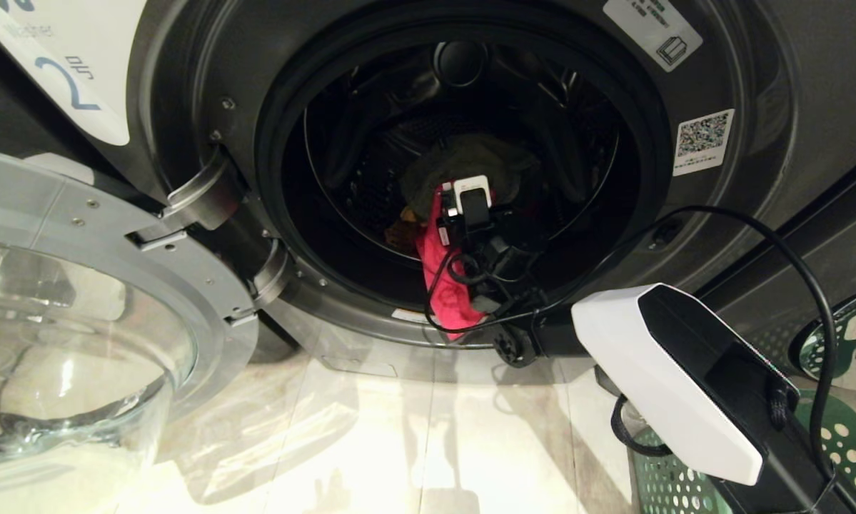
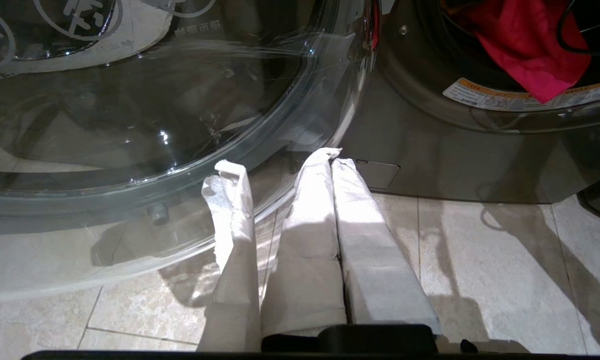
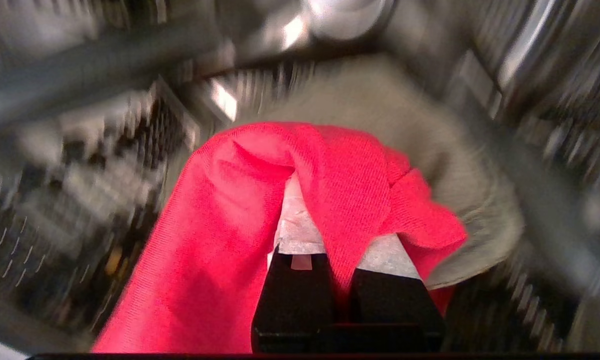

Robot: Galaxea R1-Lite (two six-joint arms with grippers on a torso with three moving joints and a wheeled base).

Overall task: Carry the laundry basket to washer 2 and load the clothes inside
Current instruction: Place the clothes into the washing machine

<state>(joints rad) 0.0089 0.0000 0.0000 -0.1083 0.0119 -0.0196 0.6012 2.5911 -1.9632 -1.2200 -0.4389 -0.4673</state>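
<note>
Washer 2 carries its numeral label, and its round opening faces me. My right arm's wrist reaches into the drum. My right gripper is shut on the pink-red clothes, which drape over its fingers and trail out over the drum's lip. A yellow-orange piece lies beside them. The dark green laundry basket stands at the lower right. My left gripper is shut and empty, low over the floor by the washer's base.
The glass door hangs open on the left, close to my left gripper. An olive-grey garment lies deeper in the drum. My right forearm and its black cable cross the lower right. Pale tiled floor spreads below.
</note>
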